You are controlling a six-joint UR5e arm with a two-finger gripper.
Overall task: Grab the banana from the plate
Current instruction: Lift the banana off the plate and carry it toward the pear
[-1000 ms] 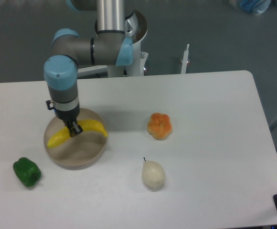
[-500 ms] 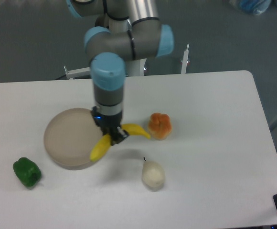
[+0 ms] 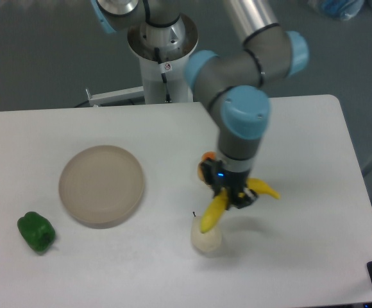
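Note:
My gripper (image 3: 237, 197) is shut on the middle of the bright yellow banana (image 3: 213, 213) and holds it in the air over the table, right of the plate. One end of the banana points down-left over the pear, the other sticks out to the right. The round beige plate (image 3: 101, 185) lies on the left of the table with nothing on it.
A pale cream pear (image 3: 205, 239) sits just below the held banana. An orange fruit (image 3: 206, 168) is mostly hidden behind the gripper. A green pepper (image 3: 36, 231) lies at the front left. The arm's base (image 3: 160, 51) stands behind the table.
The gripper lifted the banana off the plate and carried it to the right, past the plate's edge to above the pear. The plate now holds nothing.

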